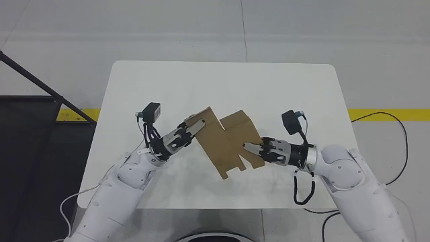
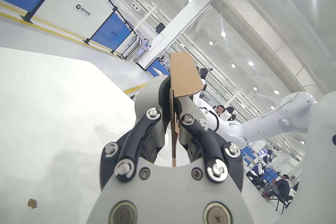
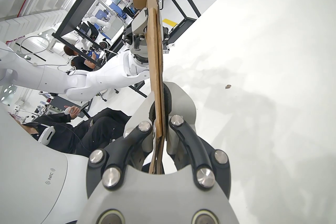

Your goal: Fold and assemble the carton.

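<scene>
1. Top view: the brown carton (image 1: pixel 225 144), not yet opened out, is held up slantwise above the near half of the table (image 1: pixel 282 87), close to its front edge and about midway between the side edges. The left gripper (image 1: pixel 190 133) has its far-left flap; the right gripper (image 1: pixel 252 151) has its near-right edge.
2. Left wrist view: the left gripper (image 2: pixel 172 104) is closed narrow on the carton (image 2: pixel 183 75), seen edge-on, with a rounded flap jutting past the fingertips. A small cardboard scrap (image 2: pixel 32 203) lies on the table (image 2: pixel 52 104).
3. Right wrist view: the right gripper (image 3: pixel 158 109) is clamped on the carton's (image 3: pixel 153 46) doubled edge, and the left gripper (image 3: pixel 139 33) shows at the far end. The carton is held clear of the table.
4. Judgement: this looks like the opening step, with the blank held at both ends. The next move probably calls for working the two grips against each other so the panels hinge along their creases, without slipping.
</scene>
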